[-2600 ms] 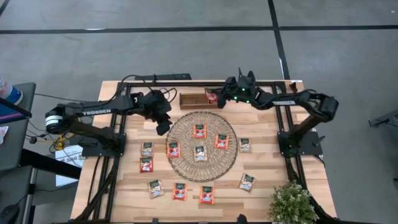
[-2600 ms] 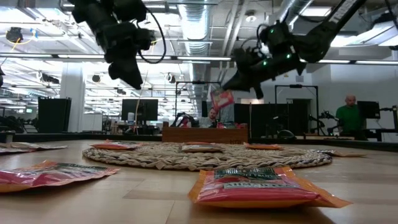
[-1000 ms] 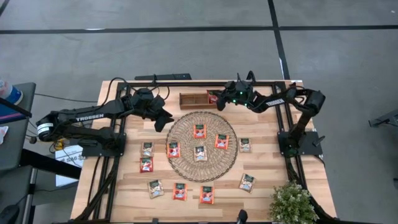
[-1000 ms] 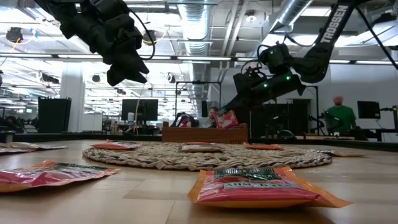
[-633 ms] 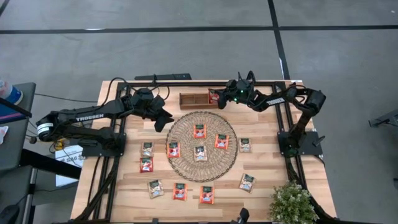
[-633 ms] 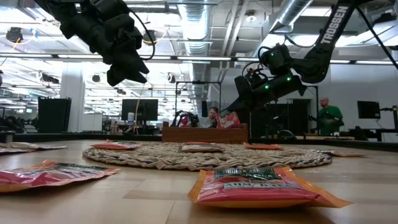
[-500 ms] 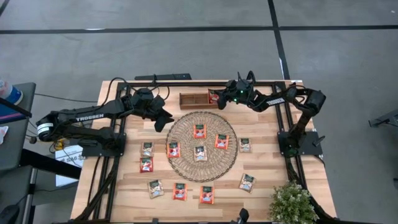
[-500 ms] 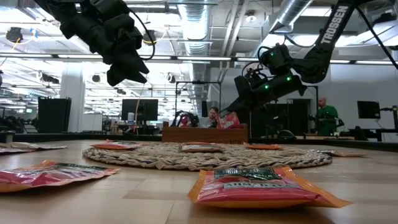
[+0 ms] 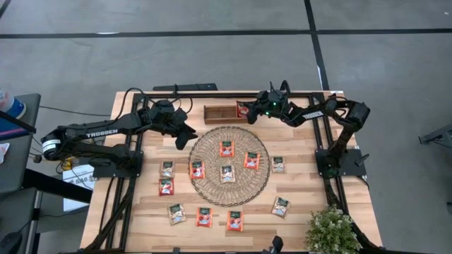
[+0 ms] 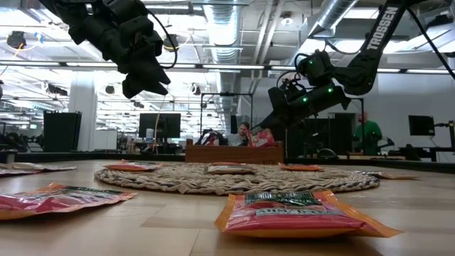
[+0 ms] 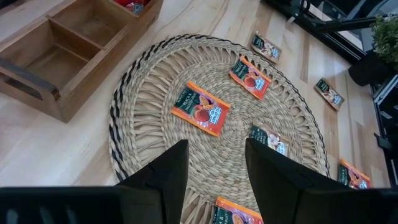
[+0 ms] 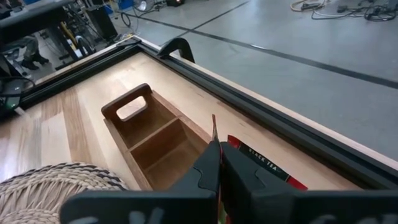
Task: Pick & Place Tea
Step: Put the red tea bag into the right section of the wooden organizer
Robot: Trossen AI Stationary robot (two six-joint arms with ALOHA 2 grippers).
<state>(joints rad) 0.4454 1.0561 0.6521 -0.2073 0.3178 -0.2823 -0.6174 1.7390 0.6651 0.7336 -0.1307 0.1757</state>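
Several small square tea sachets lie flat on the round woven mat [image 9: 229, 165] and on the table around it, such as one [image 9: 226, 148] on the mat and one [image 9: 204, 216] near the front edge. My right gripper [image 9: 248, 113] is shut on a red sachet [image 10: 261, 136] at the right end compartment of the wooden tray [image 9: 224, 113]. My left gripper [image 11: 214, 180] hangs open above the mat's far left rim [image 9: 194, 141], with nothing between its fingers. My right gripper pinches the red sachet between its two fingers, which slant down from the table's right. The sachet stands on edge, its thin upper edge [image 12: 213, 127] rising past the fingertips. Its lower part is hidden behind the tray's wall [image 10: 234, 151]; whether it touches the tray I cannot tell.
Another red sachet [image 12: 264, 167] lies in the tray's right end compartment beside my right fingers; the other compartments [image 12: 165, 140] are bare. A potted plant [image 9: 330, 229] stands at the near right corner. People show in the room beyond the table.
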